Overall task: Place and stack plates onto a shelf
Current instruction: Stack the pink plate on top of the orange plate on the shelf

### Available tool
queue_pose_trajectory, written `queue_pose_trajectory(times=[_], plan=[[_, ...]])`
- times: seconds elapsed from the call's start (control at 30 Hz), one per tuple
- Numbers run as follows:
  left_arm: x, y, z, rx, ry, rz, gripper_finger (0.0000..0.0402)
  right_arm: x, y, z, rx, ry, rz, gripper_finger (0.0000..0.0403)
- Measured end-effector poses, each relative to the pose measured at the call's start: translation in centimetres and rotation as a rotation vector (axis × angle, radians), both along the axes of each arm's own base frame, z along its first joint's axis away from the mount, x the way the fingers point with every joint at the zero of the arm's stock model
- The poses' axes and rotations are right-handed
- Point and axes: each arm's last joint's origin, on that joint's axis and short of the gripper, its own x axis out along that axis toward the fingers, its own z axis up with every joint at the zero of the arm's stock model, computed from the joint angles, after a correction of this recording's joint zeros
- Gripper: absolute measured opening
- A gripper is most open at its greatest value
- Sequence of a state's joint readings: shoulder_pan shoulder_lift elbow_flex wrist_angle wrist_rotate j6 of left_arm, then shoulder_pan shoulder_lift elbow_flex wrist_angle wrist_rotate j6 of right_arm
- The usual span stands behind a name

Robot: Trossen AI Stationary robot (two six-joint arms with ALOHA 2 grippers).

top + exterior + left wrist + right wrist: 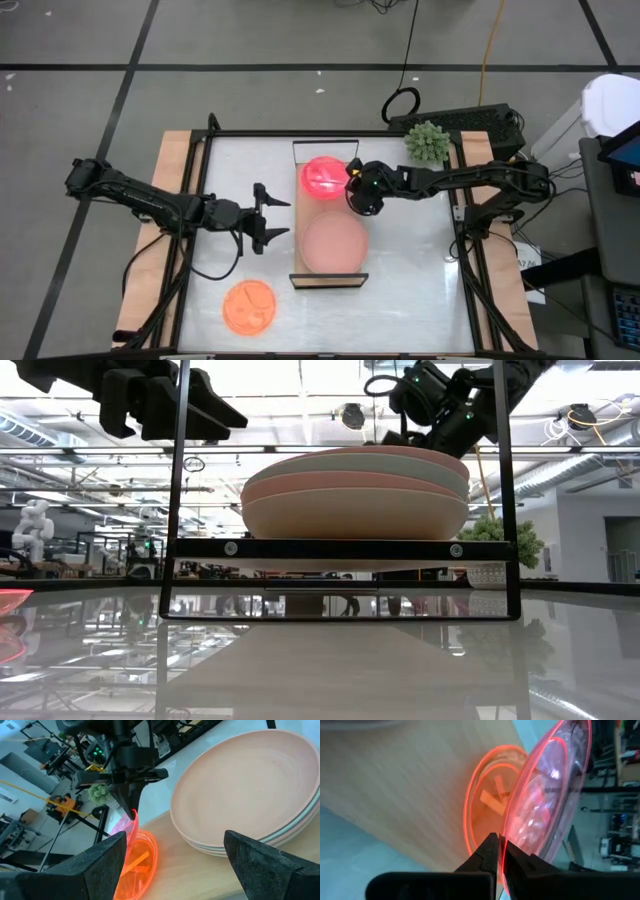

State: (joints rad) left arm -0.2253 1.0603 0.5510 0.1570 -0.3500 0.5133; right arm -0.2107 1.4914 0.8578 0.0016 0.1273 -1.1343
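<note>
On the glossy white counter [410, 270], our right hand [500, 845] pinches a hot-pink plate [322, 177] by its rim, tilted over the shelf [328, 278] at twelve o'clock for stacking; our left hand [275, 216] waits open at nine.

Grey floor [250, 40] with dark seam lines around table. Black and yellow cables [487, 50] trailing across it. Spiky green plant [427, 143] at table's far corner, beside dark keyboard-like unit [480, 122]. Low view: open hall, ceiling ducts and pipes [590, 460], white humanoid figure [32, 530] at far left.
</note>
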Motion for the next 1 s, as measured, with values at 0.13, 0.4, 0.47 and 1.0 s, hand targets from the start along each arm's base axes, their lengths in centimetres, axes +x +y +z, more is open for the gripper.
queue_pose_trajectory(times=[0.13,0.4,0.47,1.0], plan=[[0.0,0.0,0.0,0.003,0.001,0.000,0.0340,-0.3,-0.3,-0.5,-0.013,-0.027,-0.004,0.0006],[0.0,0.0,-0.1,0.006,0.007,-0.001,0.0340,-0.4,-0.9,-0.6,0.018,-0.056,0.017,0.0007],[0.0,0.0,-0.1,0.006,0.007,-0.002,0.0340,-0.4,-1.0,-0.6,0.029,-0.058,0.024,0.0007],[0.0,0.0,-0.1,0.003,0.008,-0.001,0.0340,-0.6,-1.4,-0.7,0.055,-0.065,-0.012,0.0049]])
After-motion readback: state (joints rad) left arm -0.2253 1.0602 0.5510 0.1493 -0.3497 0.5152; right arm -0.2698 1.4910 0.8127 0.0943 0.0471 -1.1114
